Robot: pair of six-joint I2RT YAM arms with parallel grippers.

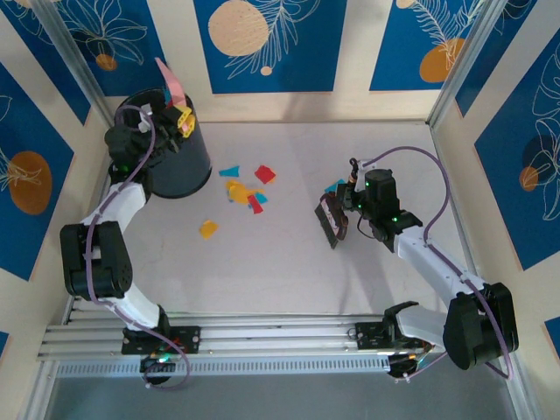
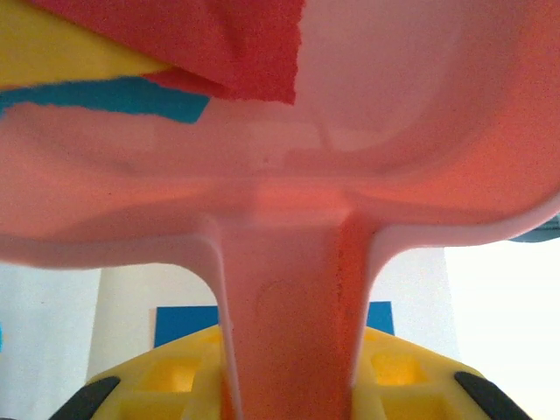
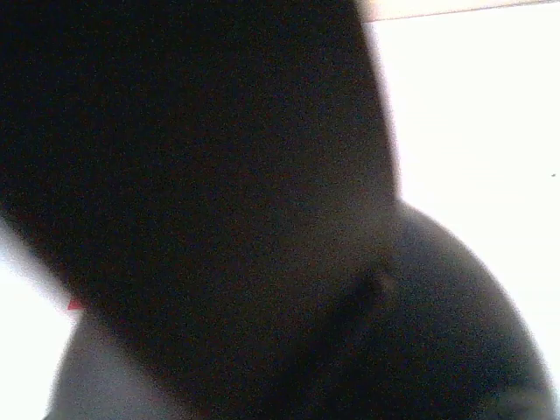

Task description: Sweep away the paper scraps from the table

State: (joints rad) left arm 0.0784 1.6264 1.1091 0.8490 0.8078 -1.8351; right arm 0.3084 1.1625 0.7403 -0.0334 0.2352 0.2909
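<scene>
The right end effector (image 1: 348,203) is clamped on a dark flat brush (image 1: 331,224) over the matte pale tabletop (image 1: 289,280), with ragged paper scraps (image 1: 245,188) lying to its left. Farther off, the left end effector (image 1: 181,121) pinches the handle of a glossy pink dustpan (image 2: 289,192) above a black bin (image 1: 179,166).

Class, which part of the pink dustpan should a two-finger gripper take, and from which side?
Its handle: a narrow straight stem off the dustpan's back wall, slim enough for a two-finger grip. Come from behind, as the left gripper does, jaws either side.
</scene>
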